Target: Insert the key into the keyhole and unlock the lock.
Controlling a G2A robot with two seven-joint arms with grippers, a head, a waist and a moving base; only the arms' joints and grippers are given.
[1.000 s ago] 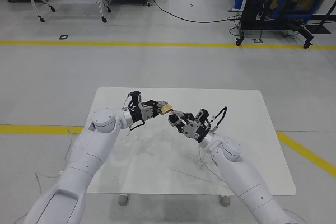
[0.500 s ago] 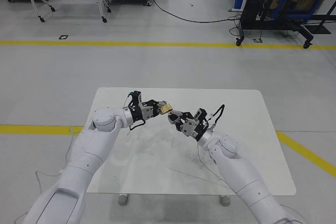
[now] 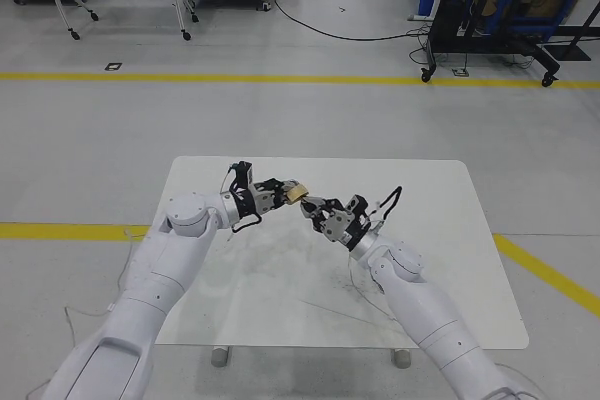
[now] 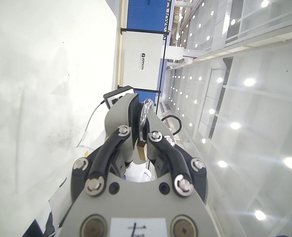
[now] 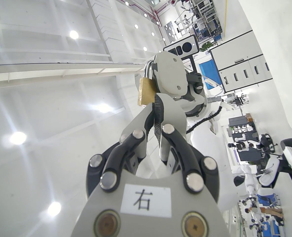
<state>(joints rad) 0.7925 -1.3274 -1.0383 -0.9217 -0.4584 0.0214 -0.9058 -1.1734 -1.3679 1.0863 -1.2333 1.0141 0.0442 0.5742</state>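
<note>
The right pincer point(image 3: 311, 208) has crept left over the last second, closing the gap to the lock point(image 3: 296, 191). The left pincer point(image 3: 283, 192) keeps the lock gripped by its shackle, just above centre frame and off the worktop point(image 3: 430, 200). By my read the key is already in the lock, with pushing or turning it next. The right pincer is clenched tight, though I can't pick out the key between its pads. The keyhole is hidden, so I can't tell how far the key has entered it.
</note>
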